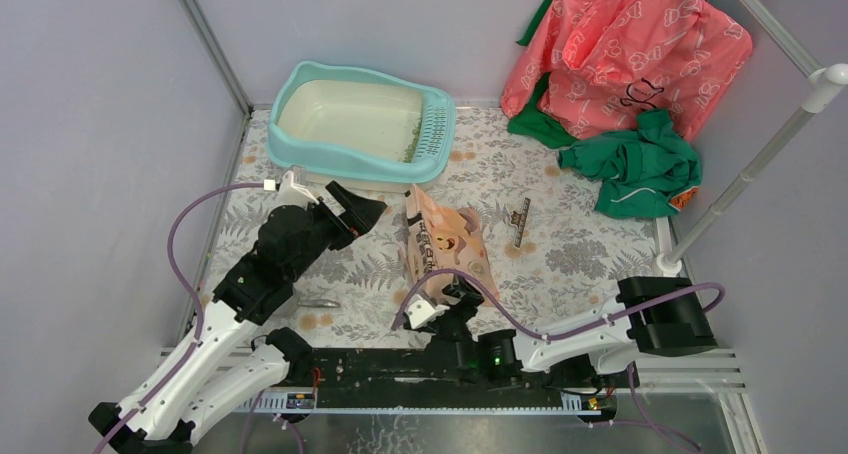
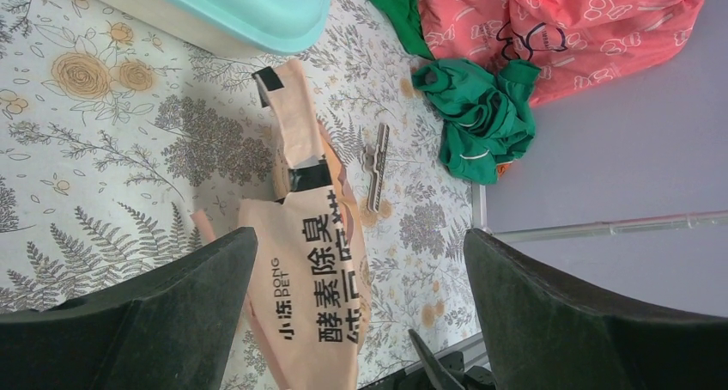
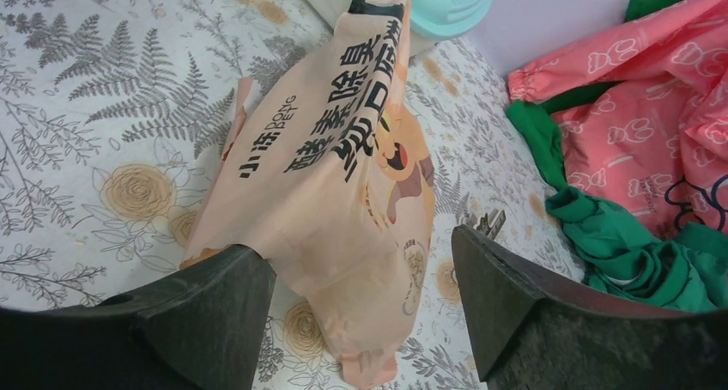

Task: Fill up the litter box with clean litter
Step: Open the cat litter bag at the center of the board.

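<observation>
Floral tablecloth (image 1: 580, 254), peach bag (image 1: 450, 239) printed "DONG PET" near litter box (image 1: 340, 162), left gripper (image 2: 359, 235) and right gripper (image 3: 354, 244) spread wide, empty

a robot test cell staged like a home: bare lilac panels (image 1: 90, 124) and metal posts (image 1: 208, 44) enclose a floral-clothed table (image 1: 580, 264), the litter box (image 1: 340, 159) at its far edge, cabled left arm (image 1: 270, 259) and right arm (image 1: 575, 344) bolted at its near edge.

peach paper bag (image 3: 326, 192) – small black print "小冻 DONG PET", larger characters "酵素除臭" beside it, second row unclear
</observation>
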{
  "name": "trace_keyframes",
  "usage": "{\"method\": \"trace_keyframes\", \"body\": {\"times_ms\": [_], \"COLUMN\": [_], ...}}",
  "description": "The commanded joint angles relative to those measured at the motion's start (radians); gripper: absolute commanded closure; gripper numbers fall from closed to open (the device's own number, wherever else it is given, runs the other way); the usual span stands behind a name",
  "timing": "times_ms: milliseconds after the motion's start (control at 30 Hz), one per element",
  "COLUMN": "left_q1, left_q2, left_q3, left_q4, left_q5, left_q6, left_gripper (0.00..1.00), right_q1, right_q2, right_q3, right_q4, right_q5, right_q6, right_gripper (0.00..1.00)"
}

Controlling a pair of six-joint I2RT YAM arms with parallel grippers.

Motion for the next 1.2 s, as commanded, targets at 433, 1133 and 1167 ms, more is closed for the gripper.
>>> {"method": "trace_keyframes", "body": {"times_ms": [433, 1133, 1167], "left_q1": [0.021, 0.034, 0.037], "left_q2": [0.004, 0.009, 0.013], "left_q3": [-0.027, -0.053, -0.054], "left_q4": [0.026, 0.053, 0.056], "left_q5": [0.028, 0.058, 0.061], "left_q6": [0.028, 0.026, 0.026], "left_gripper": [0.01, 0.01, 0.02], "right_q1": [-0.007, -0.188, -0.189], "right_q2": [-0.152, -0.661, -0.688], "right_q3": [-0.05, -0.037, -0.036], "right_q4": [0.266, -0.275, -0.279], "right_q5": [0.028, -0.366, -0.385], "right_q6": [-0.143, 0.318, 0.312], "right_gripper": [0.38, 1.0, 1.0]}}
